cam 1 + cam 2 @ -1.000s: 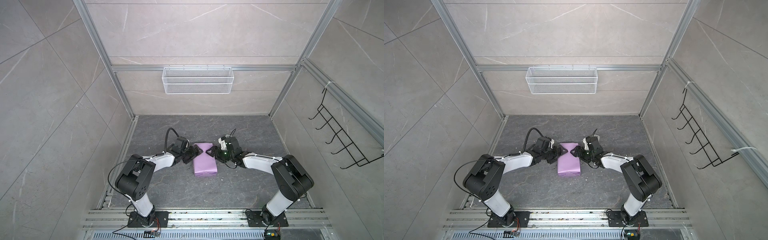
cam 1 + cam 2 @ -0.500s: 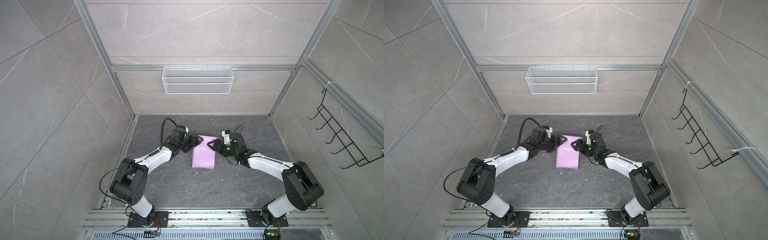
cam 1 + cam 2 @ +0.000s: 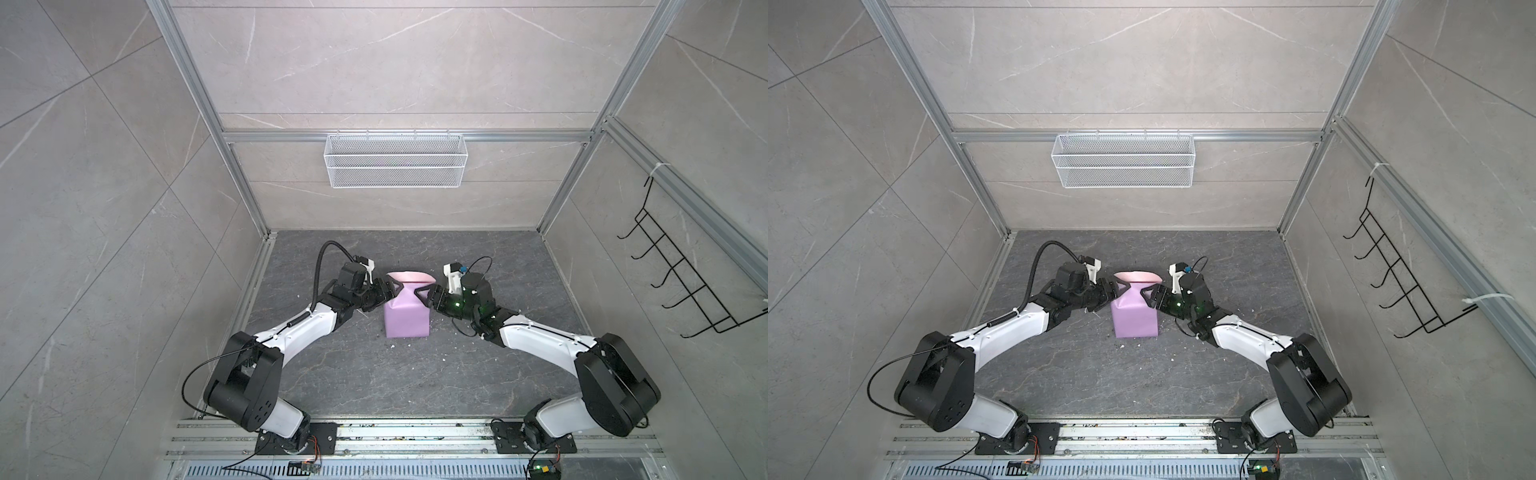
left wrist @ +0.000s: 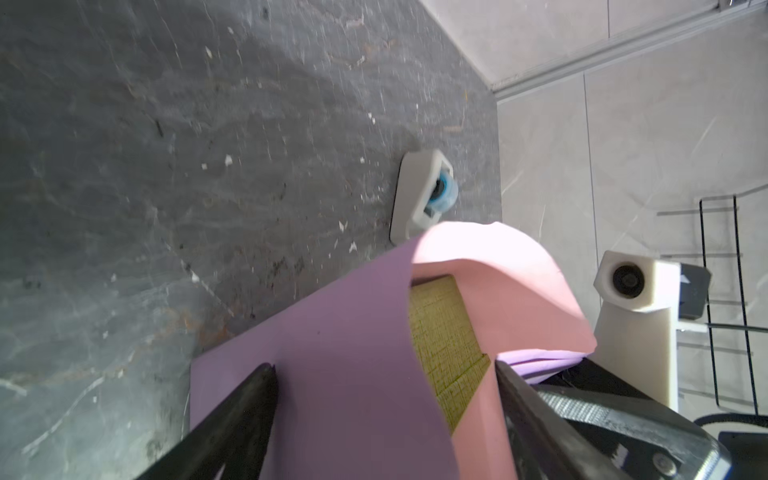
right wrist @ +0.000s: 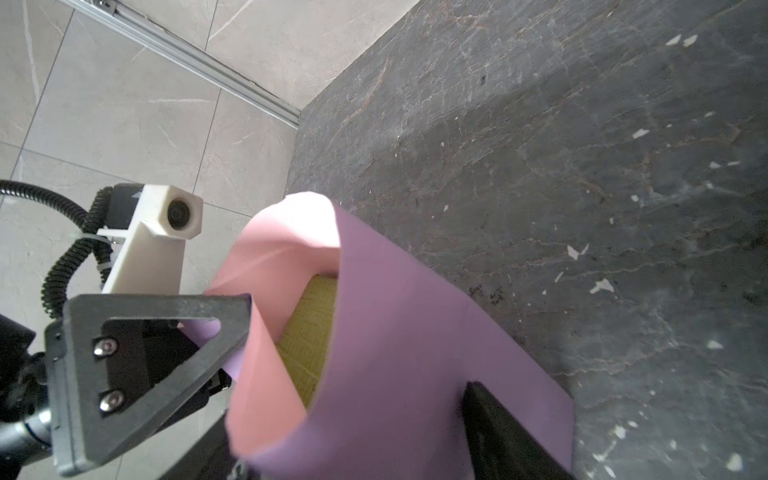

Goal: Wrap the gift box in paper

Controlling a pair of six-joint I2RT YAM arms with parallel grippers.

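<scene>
Grey device (image 4: 415,191) sits beyond the paper (image 3: 406,320); gift box (image 4: 444,332) peeks out. Left gripper (image 3: 395,291) and right gripper (image 3: 428,293) sit low on either side, jaws wide, straddling it.

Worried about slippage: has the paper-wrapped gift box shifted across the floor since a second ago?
Yes. The paper around the gift box now sits farther from the front rail and nearer the wire basket on the back wall.
</scene>
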